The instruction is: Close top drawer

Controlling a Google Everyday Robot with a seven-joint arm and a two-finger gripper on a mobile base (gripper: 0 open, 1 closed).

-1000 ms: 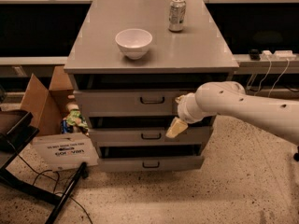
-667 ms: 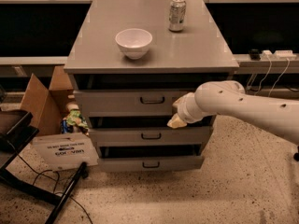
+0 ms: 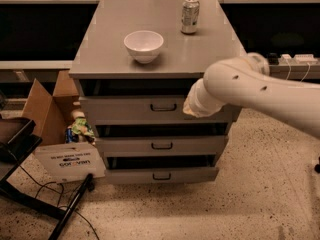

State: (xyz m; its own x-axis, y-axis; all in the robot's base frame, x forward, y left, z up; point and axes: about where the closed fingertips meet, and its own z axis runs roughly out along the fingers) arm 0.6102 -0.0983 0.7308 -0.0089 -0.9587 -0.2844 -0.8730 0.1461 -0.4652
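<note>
The top drawer (image 3: pixel 125 111) of the grey cabinet (image 3: pixel 100 59) is a wide grey panel with a small dark loop handle (image 3: pixel 163 107). It stands slightly pulled out, with a dark gap above its front. My gripper (image 3: pixel 188 110) is at the end of the white arm (image 3: pixel 250 86), which reaches in from the right. Its tip is moving up in front of the drawer's front panel, just right of the handle. Two shorter grey drawers, the middle (image 3: pixel 161 145) and the bottom (image 3: pixel 161 175), sit below and also stick out a little.
A white bowl (image 3: pixel 143 45) and a soda can (image 3: pixel 190 15) stand on the cabinet top. A cardboard box (image 3: pixel 42 109) with packets and a white printed side, and a black stand (image 3: pixel 17 144) with cables are on the floor to the left.
My gripper has risen from the gap above the middle drawer to the top drawer's front panel, beside the handle. The drawers look unmoved.
</note>
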